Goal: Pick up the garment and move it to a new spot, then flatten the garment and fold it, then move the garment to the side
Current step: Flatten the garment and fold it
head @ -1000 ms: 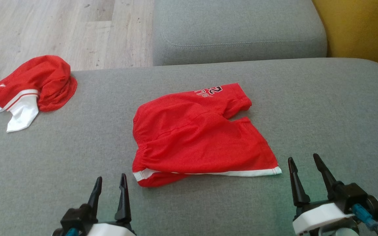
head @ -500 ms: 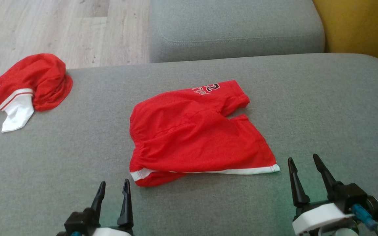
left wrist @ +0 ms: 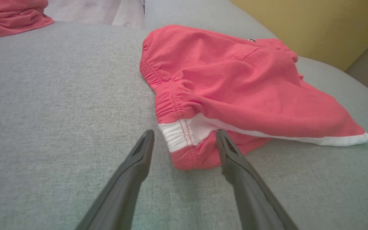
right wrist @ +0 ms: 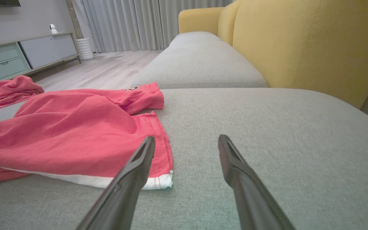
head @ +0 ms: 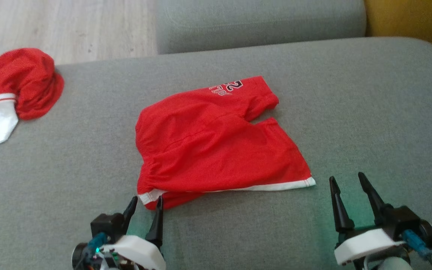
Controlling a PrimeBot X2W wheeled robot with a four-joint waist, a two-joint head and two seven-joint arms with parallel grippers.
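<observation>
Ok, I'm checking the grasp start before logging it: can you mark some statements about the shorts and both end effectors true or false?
1. The left end effector is open at the red shorts' waistband corner. True.
2. The right end effector grips the hem. False: it is open, holding nothing, beside the hem.
3. A second red garment lies at the cushion's left edge. True.
4. The shorts are folded into a neat square. False: they lie spread, both legs showing.

I see red shorts (head: 216, 146) on the sofa cushion (head: 369, 112); left end effector (head: 147, 200), fingers apart, at the waistband corner; right end effector (head: 346, 178), also spread, beside the hem.
</observation>
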